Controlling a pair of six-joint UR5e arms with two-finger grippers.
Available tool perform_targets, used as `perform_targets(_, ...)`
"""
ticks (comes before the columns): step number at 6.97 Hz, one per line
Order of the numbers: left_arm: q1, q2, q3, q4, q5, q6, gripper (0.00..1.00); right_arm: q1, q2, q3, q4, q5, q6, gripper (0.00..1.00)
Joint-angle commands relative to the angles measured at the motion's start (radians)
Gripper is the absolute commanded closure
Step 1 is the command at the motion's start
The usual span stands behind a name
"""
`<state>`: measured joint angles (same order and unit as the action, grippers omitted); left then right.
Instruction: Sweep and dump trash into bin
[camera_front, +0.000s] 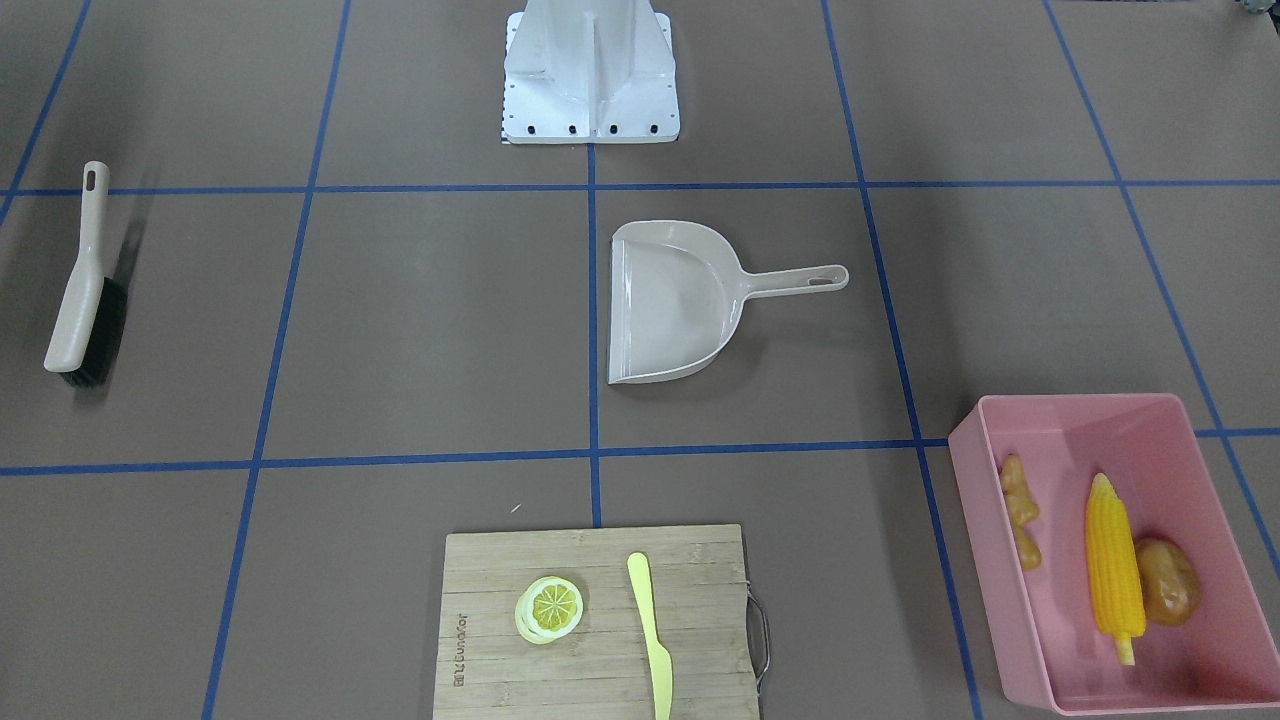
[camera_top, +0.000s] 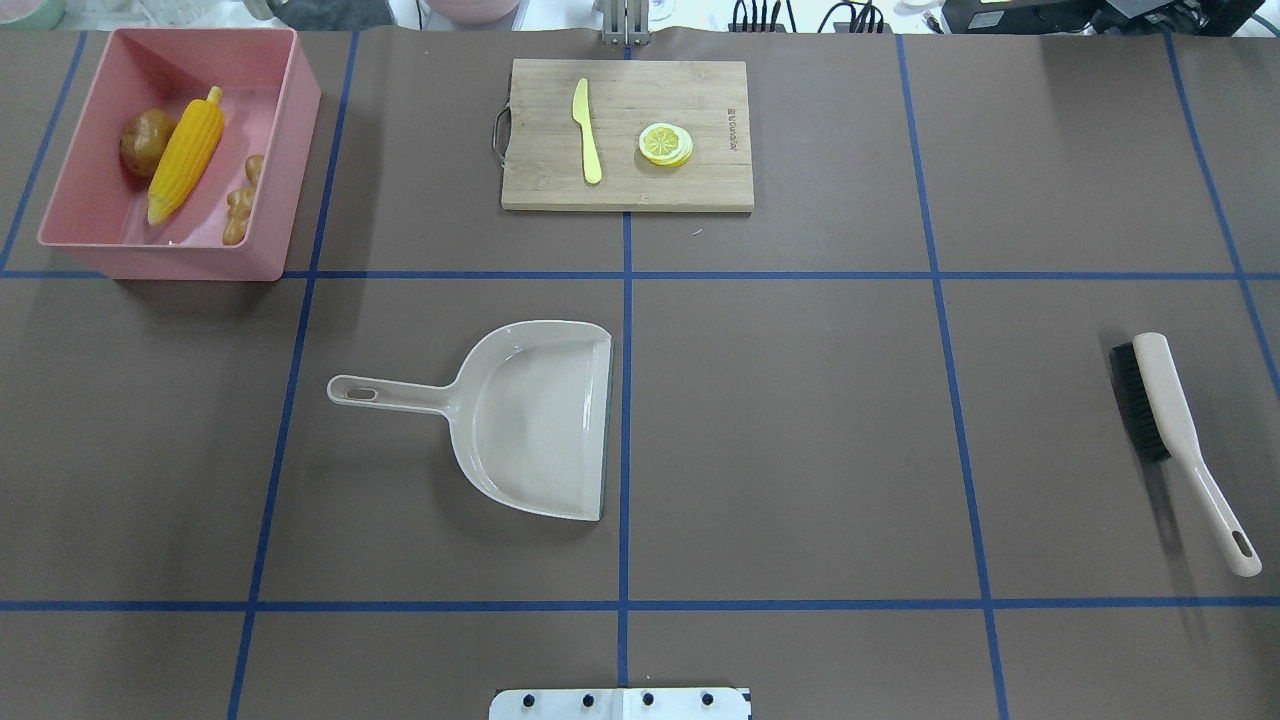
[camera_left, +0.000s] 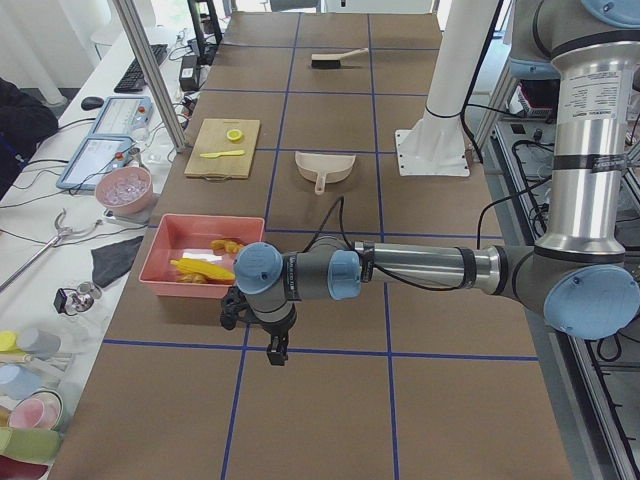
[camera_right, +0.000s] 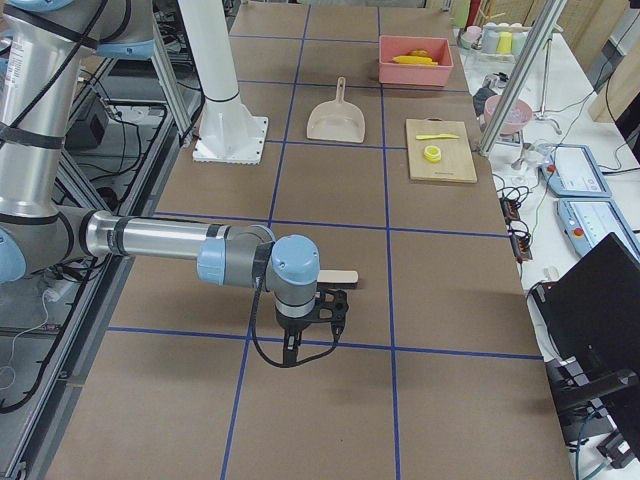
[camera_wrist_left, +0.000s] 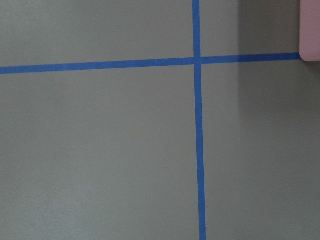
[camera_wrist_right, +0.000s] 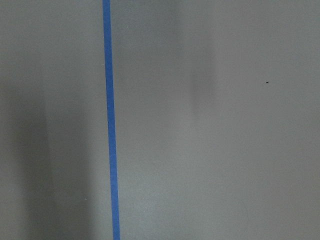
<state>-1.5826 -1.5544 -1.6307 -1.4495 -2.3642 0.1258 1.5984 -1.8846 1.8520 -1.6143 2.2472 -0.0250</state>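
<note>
Already the pink bin (camera_top: 180, 262), at the table's far corner on the robot's left, holds all the trash. The corn cob (camera_top: 187, 152) lies along the bin's long axis, slightly aslant, with its stalk end away from the robot and its tapered tip toward it. The potato (camera_top: 147, 141) touches its outer side. The ginger root (camera_top: 241, 200) lies lengthwise by the inner wall. The left gripper (camera_left: 277, 352) and right gripper (camera_right: 292, 352) hang over the table; I cannot tell how their fingers stand.
</note>
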Motion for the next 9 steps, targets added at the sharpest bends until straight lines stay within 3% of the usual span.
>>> perform_targets(1, 0.0, -0.001, -0.001, -0.002, 0.0, -0.002, 0.01, 0.0, 0.019, -0.023, 0.004, -0.001, 0.007, 0.0)
perform_targets(9, 0.0, -0.001, -0.003, -0.009, 0.0, -0.003, 0.01, 0.0, 0.036, -0.042, 0.002, 0.0, 0.007, 0.0)
